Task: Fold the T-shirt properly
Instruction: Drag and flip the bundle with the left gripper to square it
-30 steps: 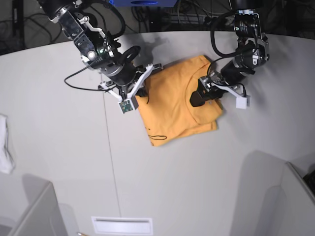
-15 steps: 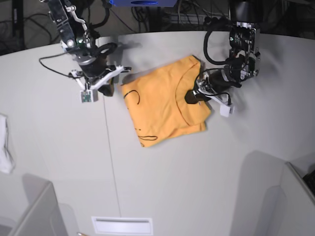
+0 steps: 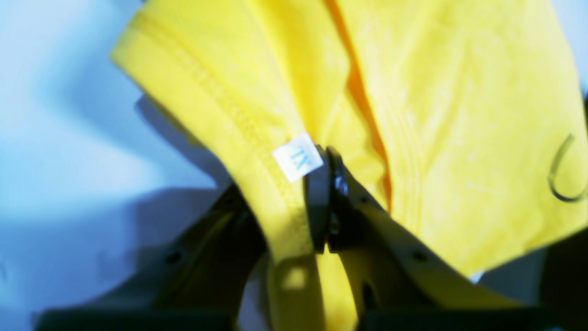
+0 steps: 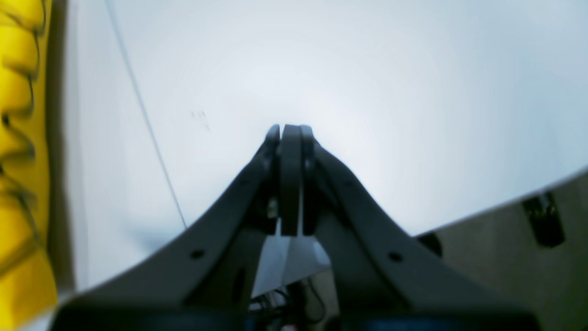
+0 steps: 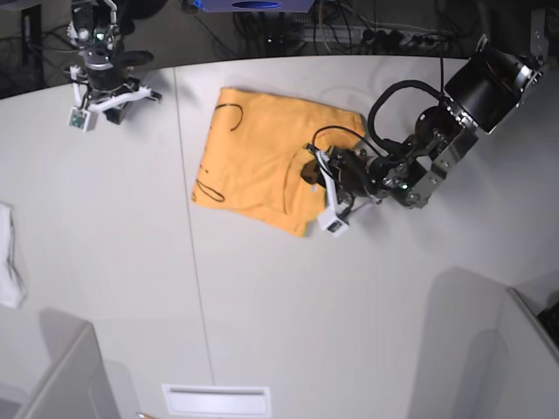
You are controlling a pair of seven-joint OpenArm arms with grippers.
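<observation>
The T-shirt [image 5: 253, 157] lies folded at the back middle of the table, light orange with thin black marks near its left edge. In the base view my left gripper [image 5: 312, 171] reaches in from the right at the shirt's right edge. The left wrist view shows the left gripper [image 3: 324, 202] shut on the T-shirt [image 3: 459, 115] at the collar seam, beside a small white size label [image 3: 297, 157]. My right gripper [image 5: 144, 93] sits at the far back left, well away from the shirt. There the right gripper [image 4: 290, 138] is shut on nothing, with the T-shirt [image 4: 18, 138] at the view's left edge.
A small white cloth [image 5: 10, 262] lies at the table's left edge. Grey partitions stand at the front left [image 5: 70, 375] and front right [image 5: 515, 349]. A white slotted plate [image 5: 216, 400] is at the front edge. A thin seam [image 5: 188, 218] crosses the table.
My left gripper has closed on the collar, and the shirt has shifted left and turned. The right arm has drawn back from the shirt to the far back left corner.
</observation>
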